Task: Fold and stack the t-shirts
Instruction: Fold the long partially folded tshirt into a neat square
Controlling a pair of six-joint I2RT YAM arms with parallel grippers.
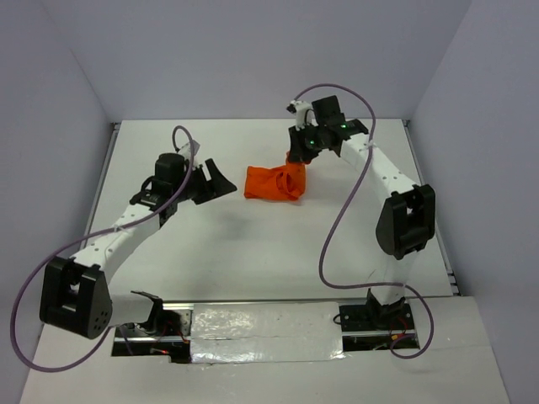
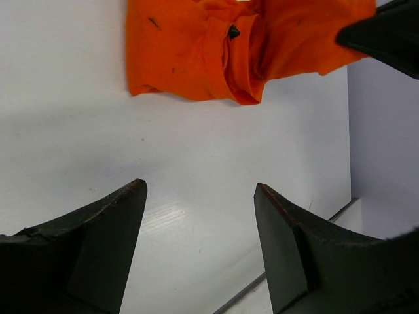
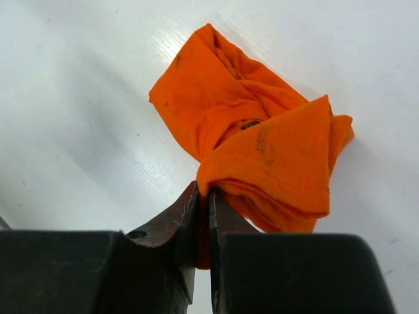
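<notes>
While the right gripper (image 1: pixel 295 162) pinches a fold of the orange t-shirt (image 1: pixel 271 183) between nearly closed jaws, the rest of the cloth lies bunched on the white table (image 1: pixel 253 252), a little beyond its middle and toward the right arm's side. From above, the bundle is longer left to right than front to back, so its long axis runs across the table, roughly on a line between the two grippers. Its right end is the thicker one and rises slightly to the pinch, while its left end lies flat and squared off. The garment is too crumpled to tell collar from hem.

The right wrist view shows the right gripper (image 3: pixel 203 193) clamped on a layered edge of the t-shirt (image 3: pixel 262 137), the fabric fanning away from the tips. The left gripper (image 1: pixel 221 181) stands with jaws wide apart just left of the bundle, not touching it. In its own view the left gripper (image 2: pixel 200 190) frames bare table, with the t-shirt (image 2: pixel 190 52) ahead.
</notes>
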